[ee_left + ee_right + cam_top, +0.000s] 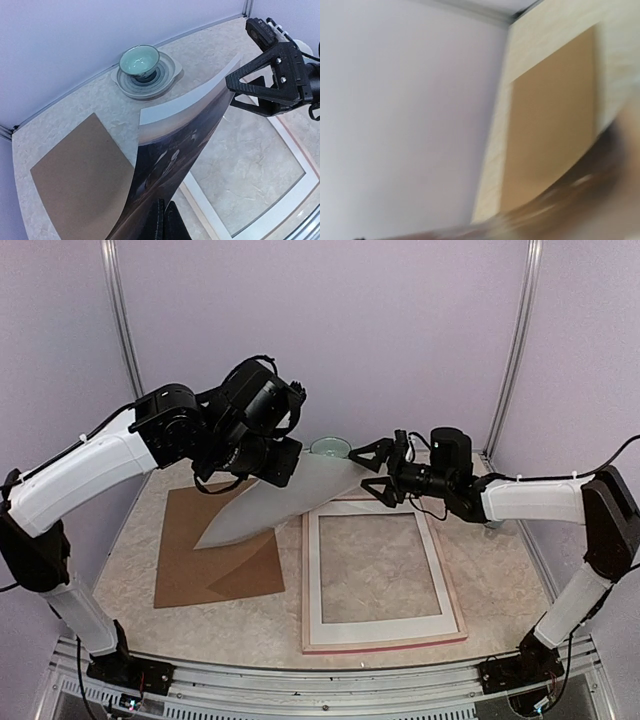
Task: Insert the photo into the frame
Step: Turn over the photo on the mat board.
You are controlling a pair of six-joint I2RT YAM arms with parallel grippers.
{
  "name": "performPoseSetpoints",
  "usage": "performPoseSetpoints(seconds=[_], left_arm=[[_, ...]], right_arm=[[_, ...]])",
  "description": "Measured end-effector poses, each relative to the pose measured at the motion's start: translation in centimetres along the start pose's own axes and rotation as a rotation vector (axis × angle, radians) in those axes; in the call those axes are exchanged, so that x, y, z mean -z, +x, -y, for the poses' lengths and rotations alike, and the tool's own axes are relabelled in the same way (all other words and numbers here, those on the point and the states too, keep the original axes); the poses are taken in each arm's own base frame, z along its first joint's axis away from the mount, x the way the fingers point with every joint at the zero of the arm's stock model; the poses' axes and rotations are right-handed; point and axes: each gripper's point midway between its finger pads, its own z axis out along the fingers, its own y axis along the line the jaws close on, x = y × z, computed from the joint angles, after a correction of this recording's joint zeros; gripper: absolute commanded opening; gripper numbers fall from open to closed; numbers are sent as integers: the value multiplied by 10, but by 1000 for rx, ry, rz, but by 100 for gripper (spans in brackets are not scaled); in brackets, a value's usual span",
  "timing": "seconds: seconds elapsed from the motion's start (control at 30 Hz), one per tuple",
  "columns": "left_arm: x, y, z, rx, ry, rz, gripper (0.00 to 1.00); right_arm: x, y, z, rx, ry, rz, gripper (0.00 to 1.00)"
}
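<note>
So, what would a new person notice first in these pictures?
First, the big curled photo, held up above the middle of the table and clamped in the left gripper. The right gripper stands open at its far edge. At the front right, the pink frame lies flat with a white border inside.
</note>
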Motion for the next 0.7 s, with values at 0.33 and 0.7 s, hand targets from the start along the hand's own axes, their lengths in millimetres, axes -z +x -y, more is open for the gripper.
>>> performPoseSetpoints(seconds=[0.33, 0.7], left_arm=[[45, -62, 37, 96, 276, 161, 3], [67, -99, 58, 204, 432, 312, 3]], right_arm=[[82, -43, 24, 22, 196, 273, 99], [164, -74, -9, 115, 280, 552, 99]])
